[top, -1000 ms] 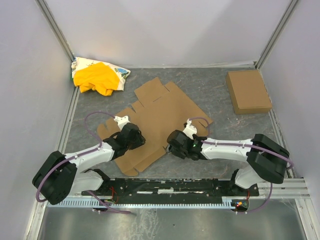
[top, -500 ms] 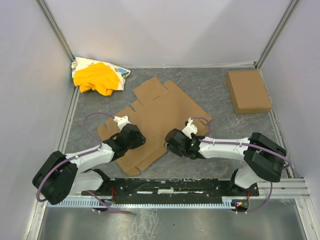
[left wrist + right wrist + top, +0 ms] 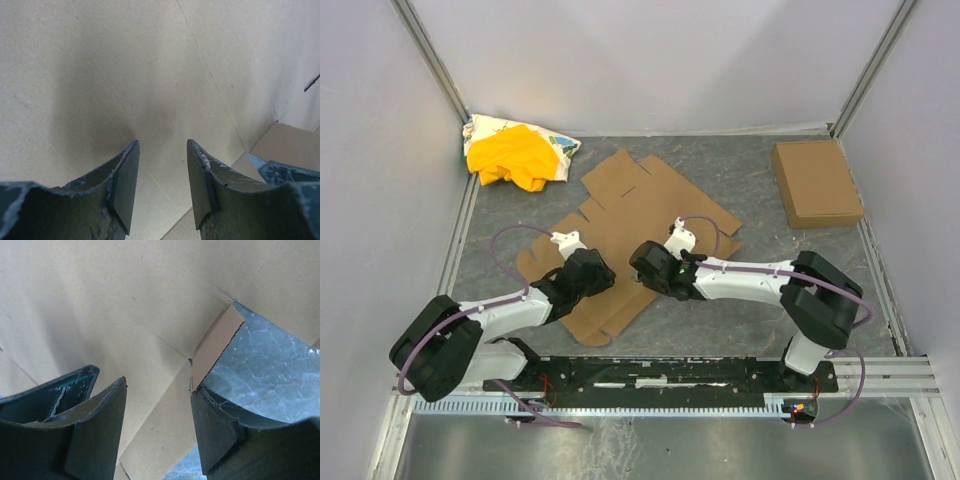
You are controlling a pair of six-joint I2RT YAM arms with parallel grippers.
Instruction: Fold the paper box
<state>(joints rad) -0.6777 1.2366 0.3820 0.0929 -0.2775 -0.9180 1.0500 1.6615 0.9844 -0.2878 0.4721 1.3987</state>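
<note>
**Desk:** Where is the paper box (image 3: 640, 215) lying for you right now?

**Floor:** You are looking at it lying flat and unfolded on the grey table (image 3: 750, 180), its flaps and tabs spreading out on all sides. Both of your arms are reaching in over its near half.

**Desk:** And what are your tools doing?

**Floor:** Your left tool (image 3: 592, 272) is sitting over the near left part of the paper box. Its jaws are standing partly open with nothing between them, only bare cardboard (image 3: 125, 65) beneath. Your right tool (image 3: 645, 265) is pointing in over the near edge of the paper box, just right of the left one. Its jaws are also standing partly open and gripping nothing. From that wrist, a flap's cut edge (image 3: 215, 347) is showing between the jaws, with table (image 3: 270, 370) beyond it. Whether either tool is pressing on the sheet, you cannot tell.

**Desk:** Anything else sharing the table?

**Floor:** A small closed cardboard box (image 3: 817, 182) is sitting well apart, off the far right of the paper box. A yellow cloth (image 3: 515, 155) is bunching up near its far left corner.
</note>
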